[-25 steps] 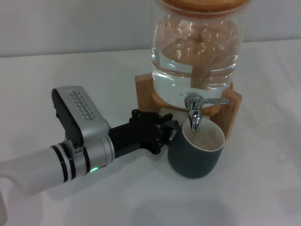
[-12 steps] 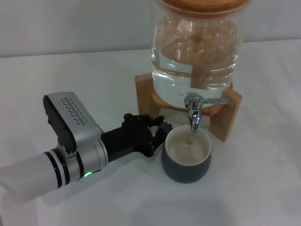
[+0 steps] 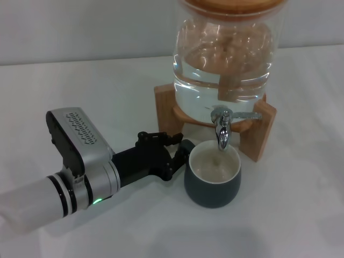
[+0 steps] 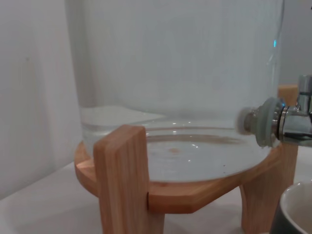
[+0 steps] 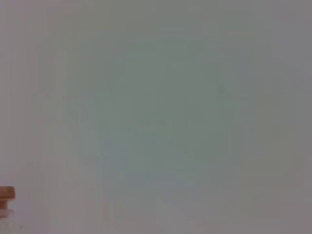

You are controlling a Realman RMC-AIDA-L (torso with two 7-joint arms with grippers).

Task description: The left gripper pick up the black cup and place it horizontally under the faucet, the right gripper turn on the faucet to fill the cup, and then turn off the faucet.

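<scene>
The black cup (image 3: 213, 187) stands upright on the white table, its cream inside directly under the chrome faucet (image 3: 222, 130). The faucet's thin lever points toward the right. My left gripper (image 3: 181, 153) reaches in from the left and is shut on the cup at its handle side. In the left wrist view the faucet (image 4: 285, 124) shows beside the glass, with the cup's rim (image 4: 298, 207) in the lower corner. My right gripper is out of view.
The clear glass dispenser (image 3: 226, 54), part full of water, sits on a wooden stand (image 3: 165, 107) behind the cup. The stand's legs (image 4: 122, 180) flank the cup. The right wrist view shows only a pale surface and a bit of wood (image 5: 6, 193).
The cup came down from a raised spot at the spout to rest on the table under the faucet. My left arm moved down and slightly left with it.
</scene>
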